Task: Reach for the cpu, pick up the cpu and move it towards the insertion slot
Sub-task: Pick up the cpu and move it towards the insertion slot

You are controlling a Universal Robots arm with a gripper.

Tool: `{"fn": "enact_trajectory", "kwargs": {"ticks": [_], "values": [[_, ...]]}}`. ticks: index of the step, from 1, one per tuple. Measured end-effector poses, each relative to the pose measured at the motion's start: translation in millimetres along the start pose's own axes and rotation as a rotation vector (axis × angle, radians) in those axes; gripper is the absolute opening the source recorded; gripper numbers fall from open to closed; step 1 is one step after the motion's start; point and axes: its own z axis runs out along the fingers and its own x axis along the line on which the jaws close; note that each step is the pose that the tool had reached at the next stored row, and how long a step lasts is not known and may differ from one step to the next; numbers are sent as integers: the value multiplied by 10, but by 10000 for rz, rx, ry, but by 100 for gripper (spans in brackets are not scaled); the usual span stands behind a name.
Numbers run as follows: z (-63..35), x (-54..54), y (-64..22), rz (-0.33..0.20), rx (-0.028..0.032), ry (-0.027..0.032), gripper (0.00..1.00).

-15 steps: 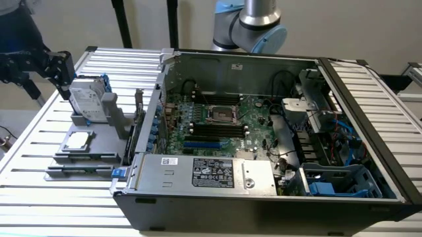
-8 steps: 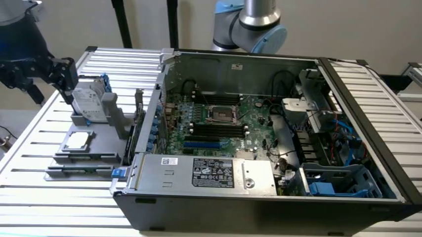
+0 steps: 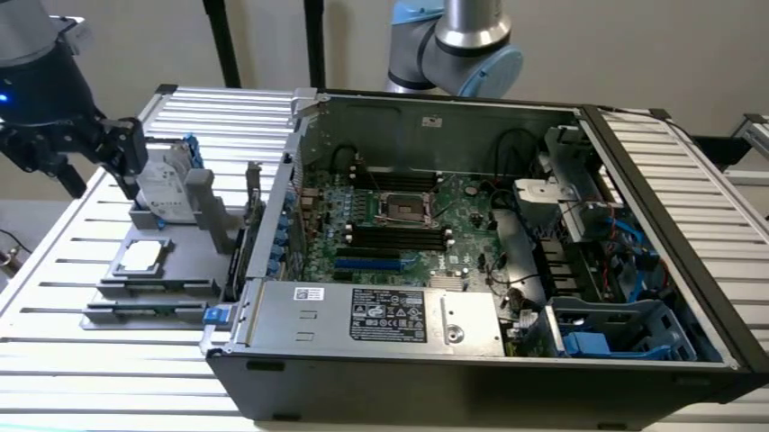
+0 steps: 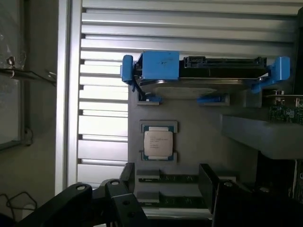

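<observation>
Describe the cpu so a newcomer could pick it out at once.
Start at the open computer case; beside it, on the exterior view's left, a grey fixture tray sits on the slatted table. The cpu lies flat mid-tray, between the upright hard drive with blue brackets and two long thin modules. It alone is small, square and silver-topped.

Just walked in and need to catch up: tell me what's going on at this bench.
A robot arm's tool hangs open above a grey fixture tray beside an opened computer case, holding nothing. The cpu lies flat in its holder on the tray, untouched. The insertion slot inside the case looks empty.
</observation>
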Motion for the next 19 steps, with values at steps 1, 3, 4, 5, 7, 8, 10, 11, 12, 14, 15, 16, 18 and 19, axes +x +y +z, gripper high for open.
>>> {"fn": "enact_trajectory", "kwargs": {"ticks": [1,3,4,5,7,8,10,11,12,14,15,16,18,19], "values": [[19,0,-1,-1,-1,-1,65],[55,0,-2,-9,0,0,65],[74,2,-3,-16,0,0,65],[92,10,-3,-27,0,0,65],[128,31,-4,-57,0,2,65],[146,43,-4,-69,1,3,65],[184,53,-5,-89,0,2,65],[202,54,-6,-95,1,3,65],[219,54,-7,-102,1,4,65],[256,54,-7,-115,1,4,65],[274,54,-8,-123,0,3,65],[292,53,-9,-132,0,3,65],[328,53,-10,-149,1,5,65],[346,53,-11,-157,1,6,65]]}}
